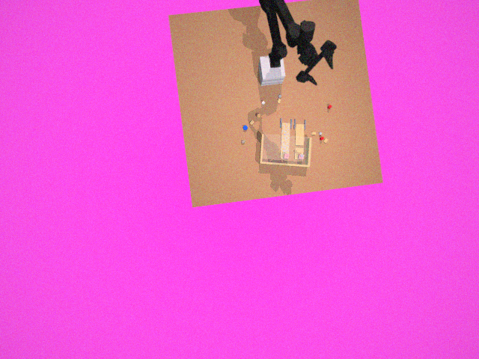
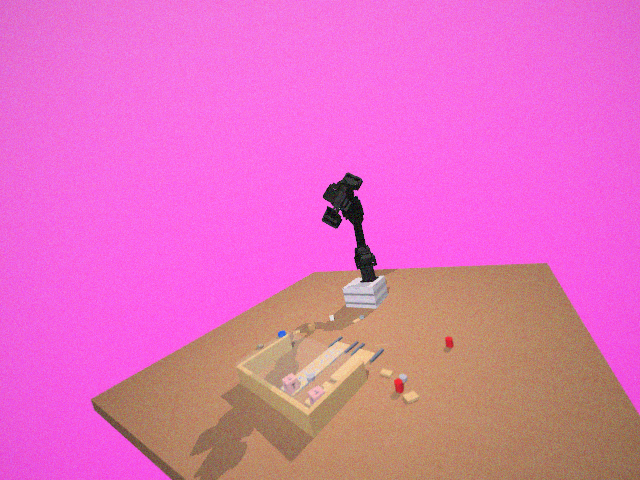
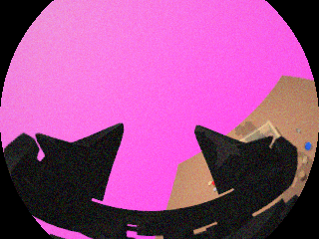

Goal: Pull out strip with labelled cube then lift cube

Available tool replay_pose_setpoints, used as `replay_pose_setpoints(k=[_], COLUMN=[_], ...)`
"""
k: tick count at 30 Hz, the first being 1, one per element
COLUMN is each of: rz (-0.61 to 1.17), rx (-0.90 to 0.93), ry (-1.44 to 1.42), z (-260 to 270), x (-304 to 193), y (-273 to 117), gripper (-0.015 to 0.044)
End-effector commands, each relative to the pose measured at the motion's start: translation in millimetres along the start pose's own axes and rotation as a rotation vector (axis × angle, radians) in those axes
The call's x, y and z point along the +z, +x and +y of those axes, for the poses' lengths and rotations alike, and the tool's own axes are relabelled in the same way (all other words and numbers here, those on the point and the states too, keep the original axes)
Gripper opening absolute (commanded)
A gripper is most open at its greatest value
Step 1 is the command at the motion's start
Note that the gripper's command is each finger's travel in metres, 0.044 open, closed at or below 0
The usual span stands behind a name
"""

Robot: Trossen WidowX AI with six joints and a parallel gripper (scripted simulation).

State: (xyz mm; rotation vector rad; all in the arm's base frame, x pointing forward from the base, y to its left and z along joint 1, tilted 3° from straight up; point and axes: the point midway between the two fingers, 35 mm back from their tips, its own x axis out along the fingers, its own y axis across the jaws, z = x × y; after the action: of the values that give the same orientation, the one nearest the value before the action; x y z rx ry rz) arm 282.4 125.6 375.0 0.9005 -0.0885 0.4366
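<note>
My gripper [image 1: 324,76] [image 2: 341,199] [image 3: 159,127] is open and empty, high above the table and well away from the box. The left strip [image 1: 286,131] [image 2: 326,360] looks unbroken and speckled; a pink cube [image 1: 286,155] [image 2: 290,382] sits at its far end from the arm. The right strip [image 1: 299,133] [image 2: 351,367] shows a gap, with a short separate piece [image 1: 297,151] beyond it. Another pink cube [image 1: 301,156] [image 2: 316,394] sits on that piece. Both cubes bear dark marks, too small to read. The wrist view shows neither strips nor cubes clearly.
A low wooden box [image 1: 286,165] [image 2: 279,404] surrounds the cubes, apparently with a clear cover. Grey bars [image 1: 281,123] [image 2: 377,354] flank the strip ends. Red cylinders [image 1: 329,106] [image 2: 399,385], a blue piece [image 1: 245,127] [image 3: 308,146] and several small blocks lie around it.
</note>
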Motion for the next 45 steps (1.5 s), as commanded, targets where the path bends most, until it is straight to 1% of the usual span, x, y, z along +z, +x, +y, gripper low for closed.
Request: replay_pose_setpoints(k=[1, 7, 13, 15, 31, 34, 45], rz=[0.113, 0.358, 0.675, 0.713, 0.713, 0.769, 1.157], rx=[-0.177, -0.421, -0.592, -0.606, -0.606, -0.639, -0.917], ry=[-0.231, -0.555, -0.800, -0.821, -0.821, -0.788, -0.536], z=[-59, -152, -232, -239, -239, -245, -295], x=[-26, -59, -86, -89, -89, -92, -125], y=[5, -11, -53, -59, -59, -52, -15], gripper=[0.0400, 0.0400, 0.0400, 0.0400, 0.0400, 0.0321, 0.0032])
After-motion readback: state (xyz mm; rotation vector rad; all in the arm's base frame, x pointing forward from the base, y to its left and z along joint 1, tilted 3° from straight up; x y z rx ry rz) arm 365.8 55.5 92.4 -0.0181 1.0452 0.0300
